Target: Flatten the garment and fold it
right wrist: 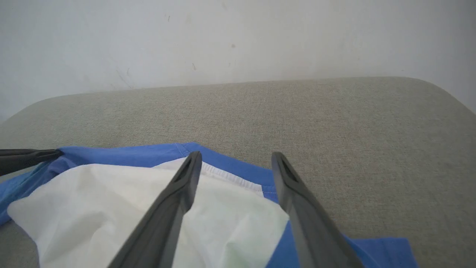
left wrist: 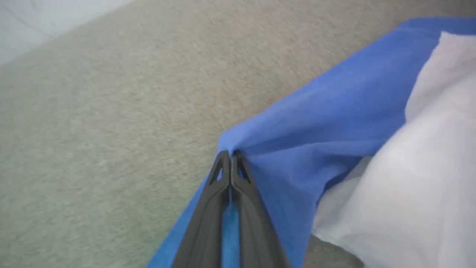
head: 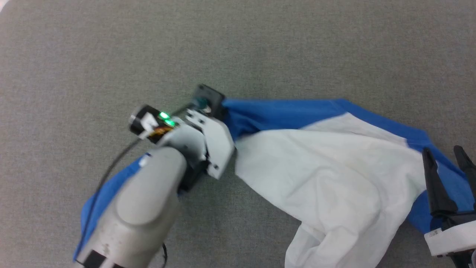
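From the head view, the garment lies rumpled on the grey tabletop, running from the middle to the lower right, blue along its far edge. The left arm reaches over its blue end. The right tool stands with fingers apart above a blue sleeve.

Along the left wrist, the left tool is pinched tight on a blue fold of the garment.

Along the right wrist, the right tool's spread fingers hang over the white-and-blue seam.

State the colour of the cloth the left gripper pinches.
Blue, on the garment; clearest in left wrist view.
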Controlling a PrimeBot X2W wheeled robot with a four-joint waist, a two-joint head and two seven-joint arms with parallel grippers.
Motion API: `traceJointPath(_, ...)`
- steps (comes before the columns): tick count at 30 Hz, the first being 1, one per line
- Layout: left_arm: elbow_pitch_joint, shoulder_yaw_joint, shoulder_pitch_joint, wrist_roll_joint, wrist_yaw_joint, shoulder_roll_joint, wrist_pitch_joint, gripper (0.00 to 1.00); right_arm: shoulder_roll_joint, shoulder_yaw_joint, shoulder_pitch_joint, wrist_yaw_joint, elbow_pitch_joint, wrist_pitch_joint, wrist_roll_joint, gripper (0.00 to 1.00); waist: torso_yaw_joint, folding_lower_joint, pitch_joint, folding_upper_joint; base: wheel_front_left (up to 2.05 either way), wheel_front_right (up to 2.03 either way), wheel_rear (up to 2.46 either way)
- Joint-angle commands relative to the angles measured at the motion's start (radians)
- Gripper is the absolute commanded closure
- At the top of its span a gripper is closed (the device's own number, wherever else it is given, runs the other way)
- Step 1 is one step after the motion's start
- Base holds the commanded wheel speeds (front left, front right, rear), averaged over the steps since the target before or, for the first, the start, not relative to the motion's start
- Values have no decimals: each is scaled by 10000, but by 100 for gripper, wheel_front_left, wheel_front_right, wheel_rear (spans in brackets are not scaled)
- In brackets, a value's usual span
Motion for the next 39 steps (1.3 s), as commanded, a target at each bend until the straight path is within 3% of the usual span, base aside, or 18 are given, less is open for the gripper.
traceJointPath(1,-62,303,-347,-78,189,205,-198,100,-9,28,-126,-9,9,-5,110,0,44,-1,-37,0,0,0,0)
traceJointPath(5,-391,1102,-719,-17,846,803,-583,100,18,189,-201,-9,-37,-31,122,0,-38,-1,108,0,0,0,0)
traceJointPath(10,-788,2068,-688,479,2298,1481,-1531,100,-34,162,-329,-9,28,-128,205,0,-247,-1,412,0,0,0,0)
traceJointPath(12,-713,2315,-470,433,2622,1547,-1688,100,-54,141,-341,-9,99,-168,237,0,-303,-1,481,0,0,0,0)
traceJointPath(15,-466,2445,-75,149,2761,1380,-1687,100,-81,144,-358,-9,202,-215,267,0,-350,-1,529,0,0,0,0)
traceJointPath(16,-406,2480,37,28,2795,1272,-1708,84,-84,147,-366,-9,231,-224,273,0,-351,-1,534,0,0,0,0)
traceJointPath(17,-380,2486,121,-80,2785,1167,-1764,31,-87,154,-374,-9,258,-226,275,0,-344,-1,532,0,0,0,0)
traceJointPath(18,-403,2556,171,-215,2816,1038,-1918,0,-86,167,-384,-9,274,-219,276,0,-327,-1,523,0,0,0,0)
traceJointPath(23,-1057,2951,331,-805,2832,545,-3131,0,-154,264,-413,-9,297,-123,234,0,-241,-1,226,0,0,0,0)
traceJointPath(30,-4213,2988,1827,-1021,2520,231,-5807,0,-327,111,-258,-9,128,325,70,0,-129,-1,-357,0,0,0,0)
traceJointPath(35,-6334,2904,4029,-792,2779,129,-6449,0,-445,132,143,-9,-69,1110,-37,0,-86,-1,-600,0,0,0,0)
traceJointPath(39,-7313,2996,5712,-754,3118,-143,-6565,0,-784,203,983,-9,-269,2347,56,0,-24,-1,-599,0,0,0,0)
